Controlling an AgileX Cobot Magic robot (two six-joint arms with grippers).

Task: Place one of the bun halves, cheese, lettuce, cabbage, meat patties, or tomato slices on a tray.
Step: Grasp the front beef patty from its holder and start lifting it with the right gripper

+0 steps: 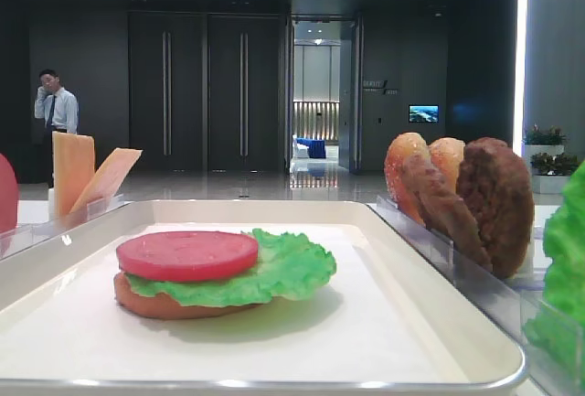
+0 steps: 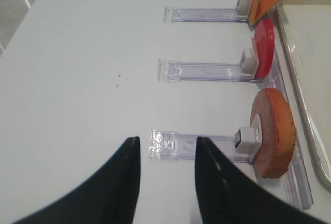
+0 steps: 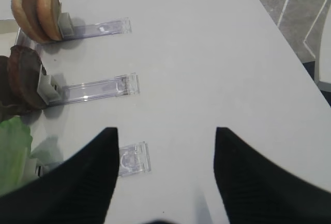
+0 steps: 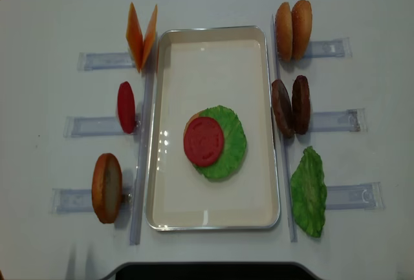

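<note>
On the white tray point(image 4: 207, 66) lies a stack: a bun half point(image 1: 160, 305) at the bottom, lettuce point(image 4: 233, 144) over it, a tomato slice point(image 4: 204, 141) on top. In the left racks stand cheese point(image 4: 141, 34), a tomato slice point(image 2: 265, 48) and a bun half point(image 2: 274, 131). The right racks hold two bun halves point(image 3: 39, 12), two meat patties point(image 4: 291, 105) and a lettuce leaf point(image 4: 309, 191). Cabbage is out of view. My left gripper point(image 2: 166, 144) is open and empty, short of the bun half's rack. My right gripper point(image 3: 165, 133) is open and empty, above the outer end of the lettuce rack.
Narrow clear plastic racks point(image 4: 97, 125) stick out from both long sides of the tray onto the white table point(image 4: 52, 21). The table's edge and the grey floor point(image 3: 305, 6) show at the far right of the right wrist view. A man point(image 1: 57, 108) stands far behind.
</note>
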